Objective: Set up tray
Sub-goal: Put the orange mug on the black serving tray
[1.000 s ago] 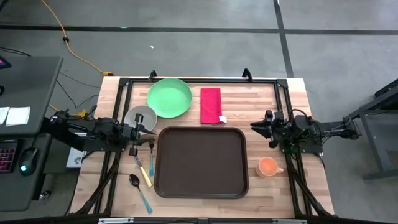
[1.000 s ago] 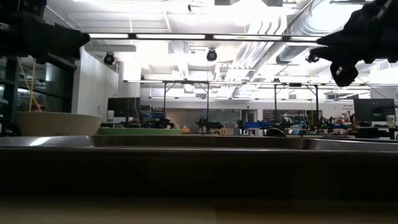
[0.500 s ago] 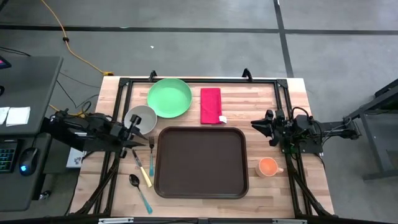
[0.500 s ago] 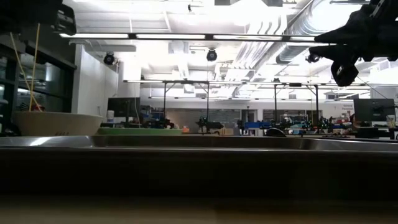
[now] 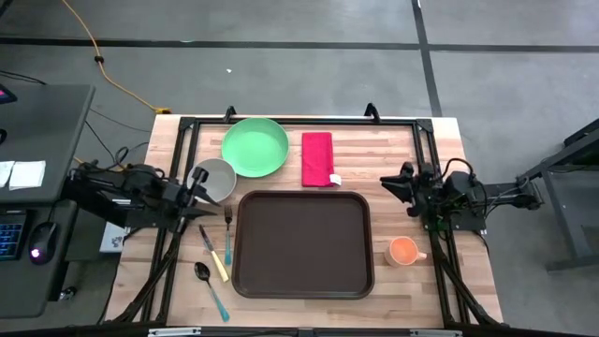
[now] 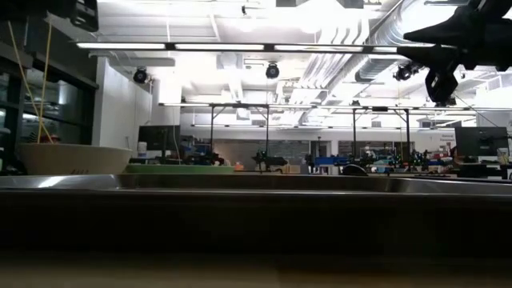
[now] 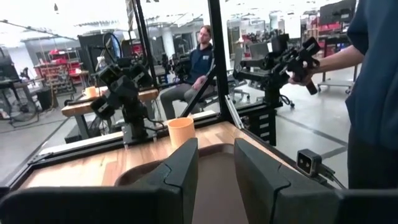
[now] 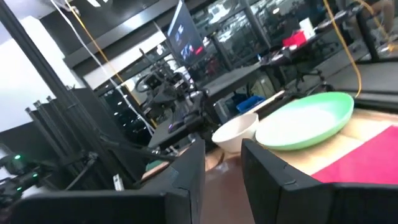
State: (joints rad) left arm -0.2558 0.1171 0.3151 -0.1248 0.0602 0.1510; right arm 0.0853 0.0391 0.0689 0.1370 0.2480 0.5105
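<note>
While both arms hang above the table's side edges, the dark brown tray lies flat in the middle of the near half of the wooden table, with nothing on it; the green plate sits beyond the tray's far left corner and is likewise bare; the small white bowl stands just beside the plate on its left, touching or nearly touching it, and appears to hold nothing; a red napkin lies folded beyond the tray, to the right of the plate; an orange cup stands just off the tray's right edge, its contents not visible; a fork, a knife and a spoon lie on the wood along the tray's left side; the left gripper hovers by the bowl's near edge, its fingers parted by a narrow gap and holding nothing; the right gripper hovers off the tray's far right corner, fingers also slightly apart and empty
</note>
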